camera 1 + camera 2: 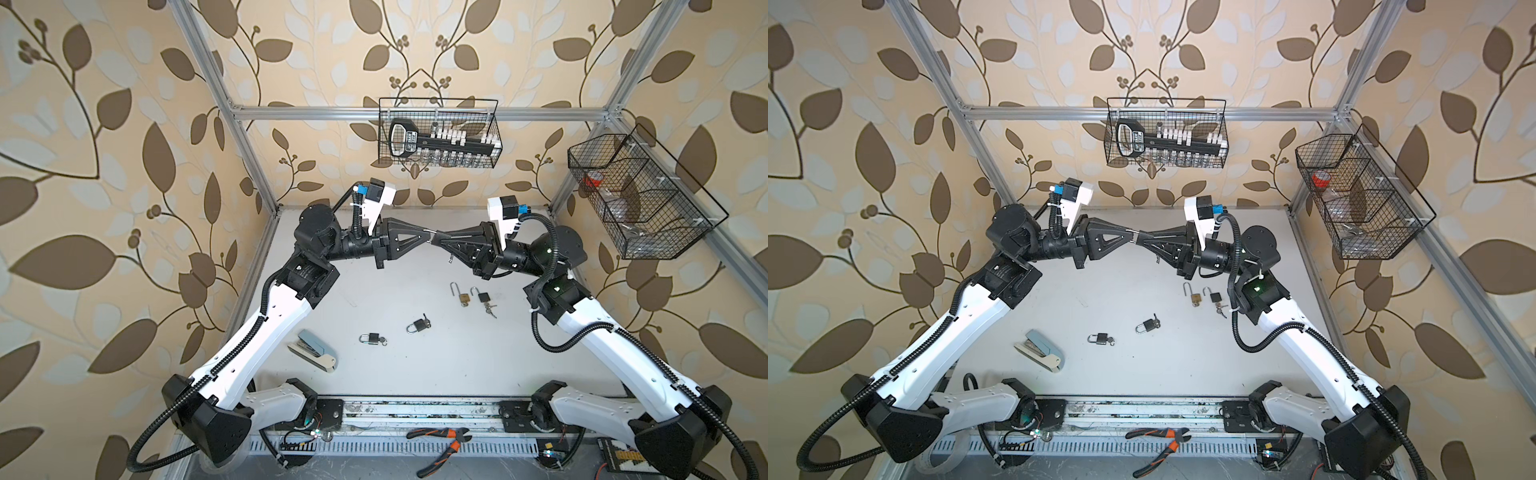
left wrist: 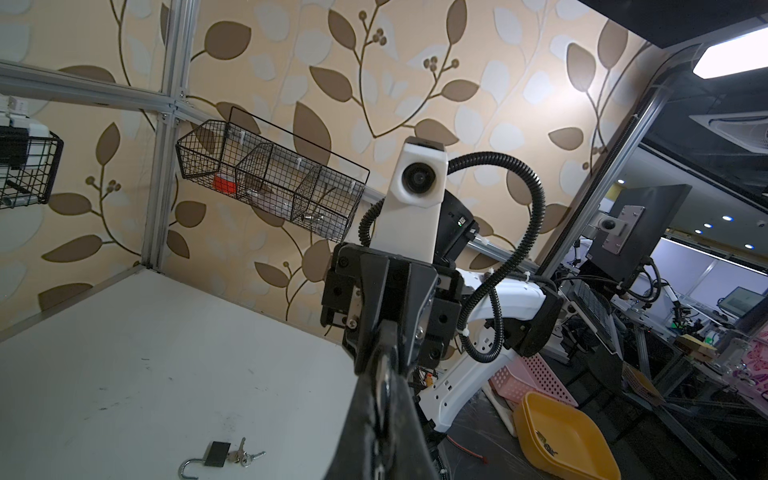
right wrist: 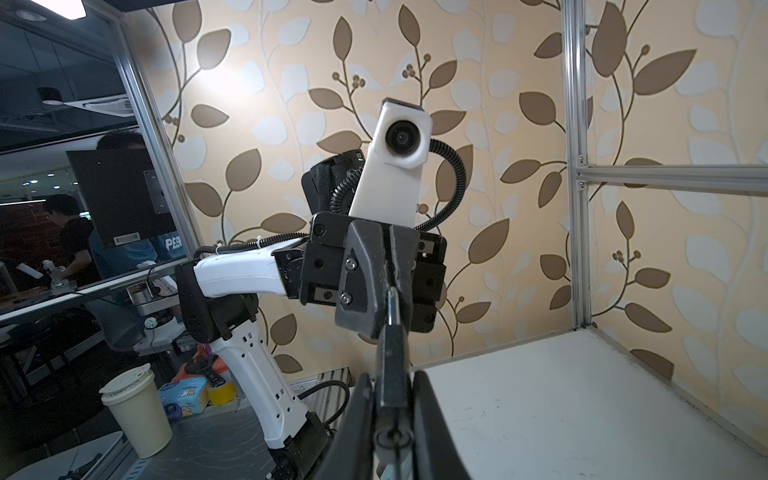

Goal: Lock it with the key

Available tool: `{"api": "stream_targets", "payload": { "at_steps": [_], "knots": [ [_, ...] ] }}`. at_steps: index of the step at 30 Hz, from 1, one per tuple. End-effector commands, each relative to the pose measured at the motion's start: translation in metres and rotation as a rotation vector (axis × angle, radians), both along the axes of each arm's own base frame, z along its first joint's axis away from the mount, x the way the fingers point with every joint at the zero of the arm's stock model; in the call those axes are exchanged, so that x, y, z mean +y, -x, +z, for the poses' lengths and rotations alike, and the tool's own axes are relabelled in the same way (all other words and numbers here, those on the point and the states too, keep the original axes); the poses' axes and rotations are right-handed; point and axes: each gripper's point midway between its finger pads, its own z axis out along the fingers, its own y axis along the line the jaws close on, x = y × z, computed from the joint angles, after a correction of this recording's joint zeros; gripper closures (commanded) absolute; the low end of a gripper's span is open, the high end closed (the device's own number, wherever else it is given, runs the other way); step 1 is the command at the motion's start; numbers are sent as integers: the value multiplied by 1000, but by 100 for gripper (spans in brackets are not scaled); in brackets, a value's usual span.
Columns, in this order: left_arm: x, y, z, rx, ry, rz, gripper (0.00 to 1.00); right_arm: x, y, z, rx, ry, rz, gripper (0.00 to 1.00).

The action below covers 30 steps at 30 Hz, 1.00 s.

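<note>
Both grippers meet tip to tip above the back of the table. My right gripper (image 1: 437,239) (image 3: 392,374) is shut on a black padlock body (image 3: 392,388), which stands edge-on between its fingers. The silver shackle (image 3: 392,309) (image 1: 428,232) runs from the body into my left gripper (image 1: 427,236) (image 2: 384,376), whose jaws are shut on it. A small key (image 1: 450,259) hangs below the right gripper's fingers. How far the shackle sits in the body is hidden.
On the table lie two black padlocks (image 1: 372,338) (image 1: 417,325), a brass padlock (image 1: 463,297) and another black one (image 1: 483,297) with keys (image 1: 490,309). A stapler (image 1: 316,349) lies front left. Wire baskets (image 1: 438,133) (image 1: 640,199) hang on the walls.
</note>
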Motion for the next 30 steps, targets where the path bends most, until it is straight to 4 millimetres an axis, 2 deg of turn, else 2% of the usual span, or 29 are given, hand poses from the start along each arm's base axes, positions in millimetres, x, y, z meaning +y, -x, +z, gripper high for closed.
{"api": "stream_targets", "payload": {
  "at_steps": [1,3,4,6,16,24,27,30],
  "knots": [
    [7,17,22,-92,34,8,72,-6,16,16,-38,-16,11,100],
    [9,16,23,-99,40,30,55,-7,19,15,-38,-12,7,100],
    [11,16,24,-103,44,44,50,-8,21,15,-42,-11,3,100],
    [13,15,24,-106,49,66,47,-11,23,15,-50,-9,-11,100],
    [10,21,23,-105,42,13,51,-14,27,19,-56,-8,-21,100],
    [8,28,18,-102,23,-34,49,-11,24,18,-46,-7,-5,100],
    [5,26,16,-93,17,-43,52,-8,23,17,-39,-4,10,100],
    [4,25,15,-90,12,-46,59,-8,24,17,-40,-5,12,100]
  ]
}}
